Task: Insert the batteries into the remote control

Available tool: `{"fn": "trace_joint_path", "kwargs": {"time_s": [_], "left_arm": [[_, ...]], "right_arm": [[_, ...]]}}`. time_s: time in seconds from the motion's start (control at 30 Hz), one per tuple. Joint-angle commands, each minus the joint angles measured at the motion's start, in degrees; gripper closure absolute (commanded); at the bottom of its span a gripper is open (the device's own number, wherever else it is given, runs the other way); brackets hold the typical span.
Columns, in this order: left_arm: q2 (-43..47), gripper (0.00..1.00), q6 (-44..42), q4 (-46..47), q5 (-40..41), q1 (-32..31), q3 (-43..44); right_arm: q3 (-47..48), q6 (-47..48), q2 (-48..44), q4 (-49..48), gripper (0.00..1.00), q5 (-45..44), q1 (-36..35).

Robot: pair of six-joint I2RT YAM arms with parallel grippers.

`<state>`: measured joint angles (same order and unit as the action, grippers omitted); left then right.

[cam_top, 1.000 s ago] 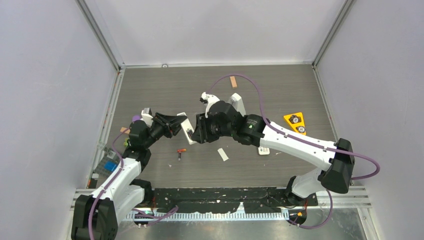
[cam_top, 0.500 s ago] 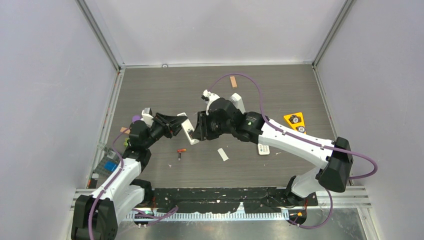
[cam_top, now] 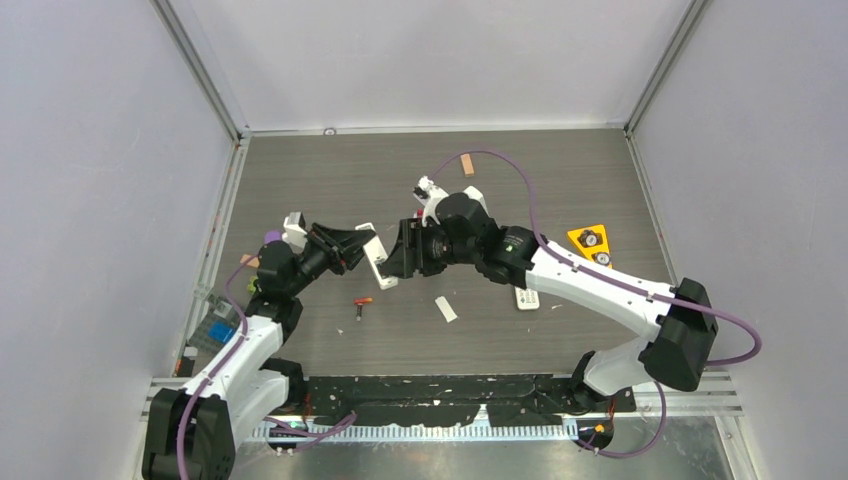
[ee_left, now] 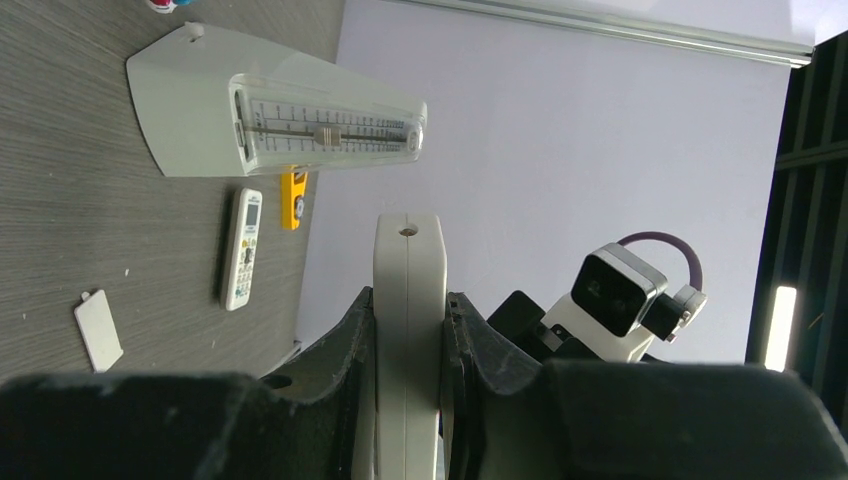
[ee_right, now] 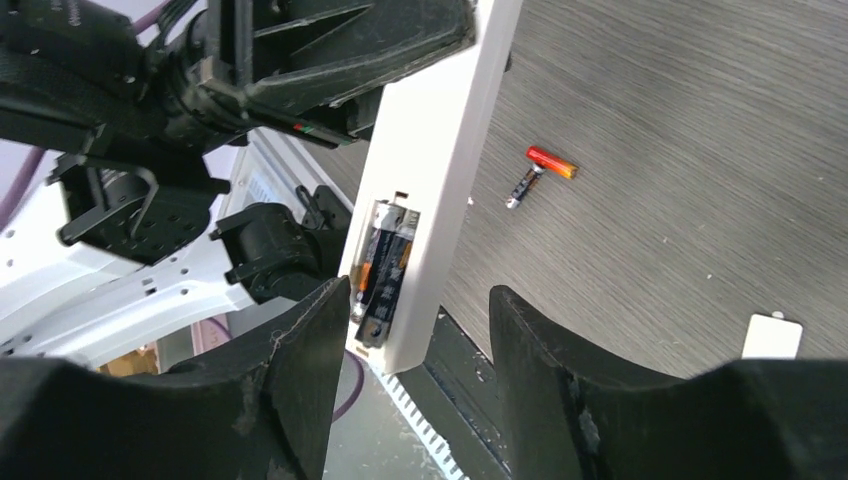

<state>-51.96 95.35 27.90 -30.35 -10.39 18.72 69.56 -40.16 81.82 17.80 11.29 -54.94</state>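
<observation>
Where the two arms meet above the table, there are two grippers, the left gripper (ee_left: 408,318) and the right gripper (ee_right: 415,340), and one long slim white plastic remote control (ee_right: 450,150) between them. Its open compartment holds a dark battery with an orange band (ee_right: 383,278); whether a second lies beside it I cannot tell. Two more tiny batteries lie touching on the surface, one red-orange (ee_right: 552,162) and one dark (ee_right: 521,188). Further out are one small flat white cover (ee_right: 771,336), one shorter white remote with buttons (ee_left: 242,250), one grey pyramid-shaped metronome (ee_left: 270,120), one yellow wedge (cam_top: 591,245) and one small pink block (cam_top: 467,164). The table (cam_top: 330,180) is grey wood-grain, enclosed by plain pale walls (cam_top: 430,60). The left gripper pinches the remote control by its broad faces, off the table. The right gripper is spread, its fingers flanking the compartment end with a gap on one side.
</observation>
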Motion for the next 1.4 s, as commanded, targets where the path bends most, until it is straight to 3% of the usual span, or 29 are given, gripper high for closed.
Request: {"fn": "trace_joint_path", "kwargs": {"time_s": [0.0,0.27,0.53,1.37], "left_arm": [[-0.5,1.00,-0.1,5.5,-1.1,-0.2,0.3],[-0.7,1.00,0.6,6.3,-0.9,-0.2,0.3],[-0.3,1.00,0.8,6.0,-0.8,-0.2,0.2],[0.4,1.00,0.1,3.8,-0.5,-0.2,0.2]], "right_arm": [[-1.7,-1.1,-5.3,-7.1,0.41,2.8,0.5],[-6.9,-0.2,-9.6,-11.3,0.39,3.9,1.3],[-6.9,2.1,-8.4,-8.2,0.60,3.5,1.3],[-4.5,4.8,-6.8,-5.1,0.61,-0.5,0.1]]}}
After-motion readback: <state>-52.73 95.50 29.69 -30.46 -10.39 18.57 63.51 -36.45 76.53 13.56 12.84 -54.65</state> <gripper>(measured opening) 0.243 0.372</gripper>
